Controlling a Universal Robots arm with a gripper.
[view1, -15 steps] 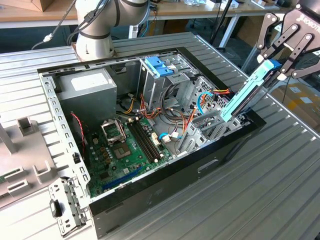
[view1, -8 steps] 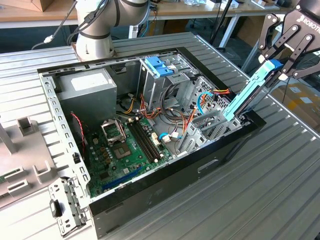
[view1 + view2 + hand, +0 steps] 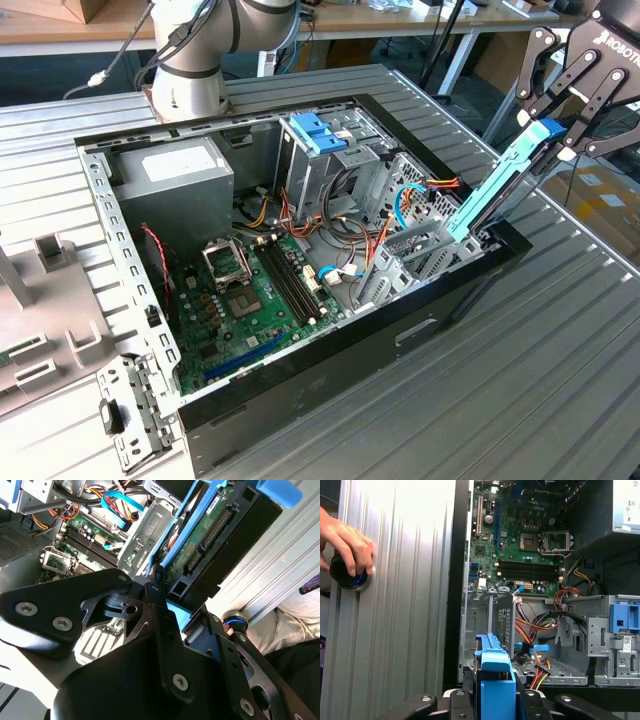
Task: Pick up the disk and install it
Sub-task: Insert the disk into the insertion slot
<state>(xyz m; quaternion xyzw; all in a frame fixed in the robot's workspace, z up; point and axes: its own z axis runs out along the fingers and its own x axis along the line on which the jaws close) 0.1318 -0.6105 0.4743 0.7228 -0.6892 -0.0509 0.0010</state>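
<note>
One disk (image 3: 490,200) | gripper (image 3: 555,137) closed on its upper end | tilted over case (image 3: 330,378) edge

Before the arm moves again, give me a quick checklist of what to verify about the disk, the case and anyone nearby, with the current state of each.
1. Grip: the gripper is shut on the upper end of the disk: ok.
2. Disk lined up with the drive cage: it stands tilted, lower end by the cage near the wall of the case: not ok.
3. Disk seated in the cage: not ok.
4. Cables out of the cage's way: cannot tell.
5. People clear: a hand rests on a black knob on the table beside the case: not ok.
</note>
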